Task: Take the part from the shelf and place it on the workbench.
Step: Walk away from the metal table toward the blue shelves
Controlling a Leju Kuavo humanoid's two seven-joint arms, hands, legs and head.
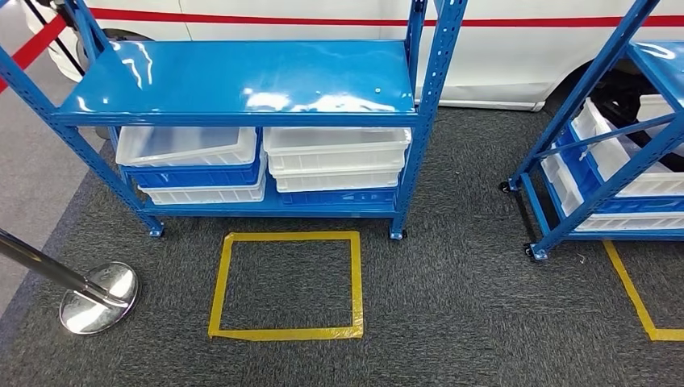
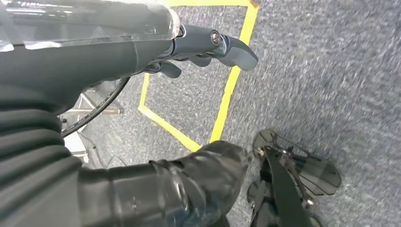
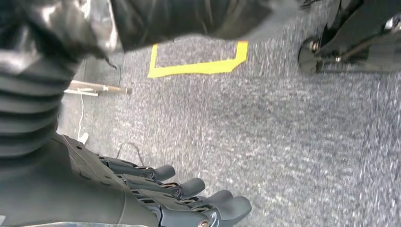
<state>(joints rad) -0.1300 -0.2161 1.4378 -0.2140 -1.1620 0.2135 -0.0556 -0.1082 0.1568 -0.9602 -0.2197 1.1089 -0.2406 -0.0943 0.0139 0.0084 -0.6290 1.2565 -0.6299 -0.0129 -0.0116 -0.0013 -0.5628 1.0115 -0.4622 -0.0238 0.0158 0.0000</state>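
On your left a chrome stanchion base point(image 1: 98, 297) stands; ahead, the blue shelf point(image 1: 242, 81) holds stacked bins point(image 1: 189, 161), presumably housing the part, which you cannot make out. Both arms hang floorward: left hand point(image 2: 208, 47) and right hand point(image 3: 179, 198) empty, fingers loosely apart.

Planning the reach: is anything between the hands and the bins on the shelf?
Nothing visible blocks the bins. Both hang over carpet, left robot hand and right robot hand, empty. The shelf top overhangs the bins. No part is visible.
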